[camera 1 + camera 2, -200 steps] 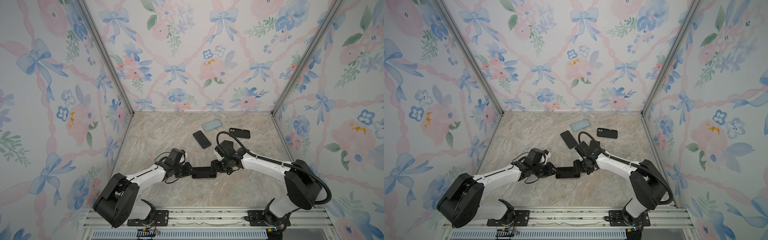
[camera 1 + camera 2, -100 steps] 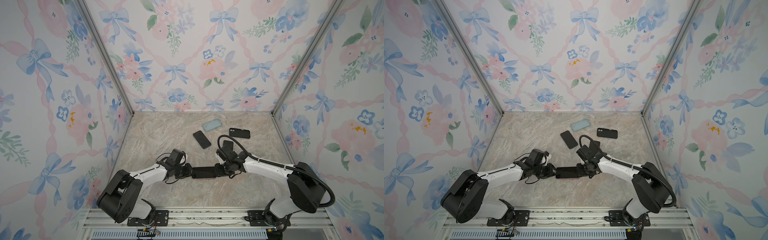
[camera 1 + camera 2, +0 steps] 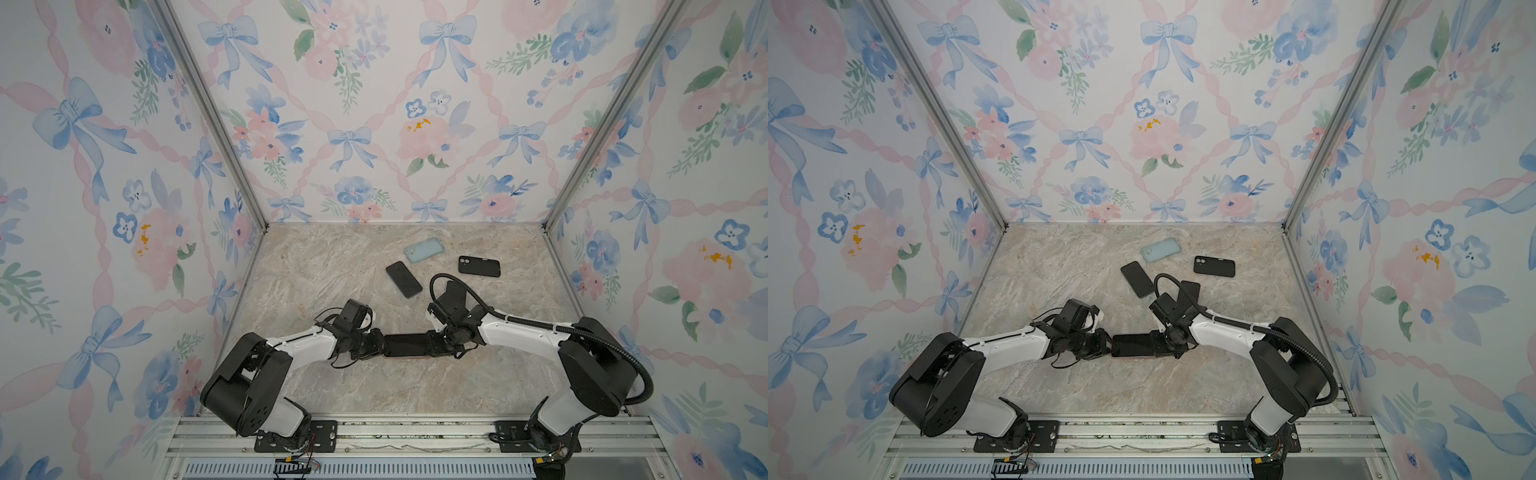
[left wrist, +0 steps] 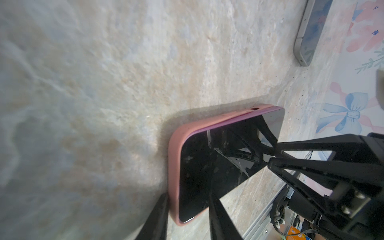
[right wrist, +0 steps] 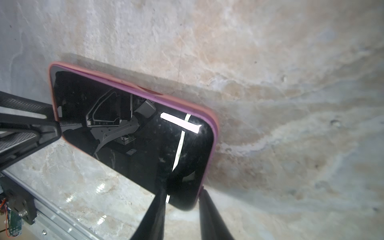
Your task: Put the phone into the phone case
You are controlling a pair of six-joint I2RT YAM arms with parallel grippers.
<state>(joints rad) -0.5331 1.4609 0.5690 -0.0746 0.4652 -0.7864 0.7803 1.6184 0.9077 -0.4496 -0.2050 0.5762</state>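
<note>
Left tool (image 4: 187, 199) clamps one end of the purple-edged black-glass phone (image 4: 197, 162) and pink rubbery case (image 4: 173, 166); right tool (image 5: 180, 193) pinches the opposite end. Finger bases are cut off.

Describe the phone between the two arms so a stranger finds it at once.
On the marble table, look toward the front rail. The phone is there, its ends in the jaws of the left gripper and right gripper. Only it wears a pink case.
</note>
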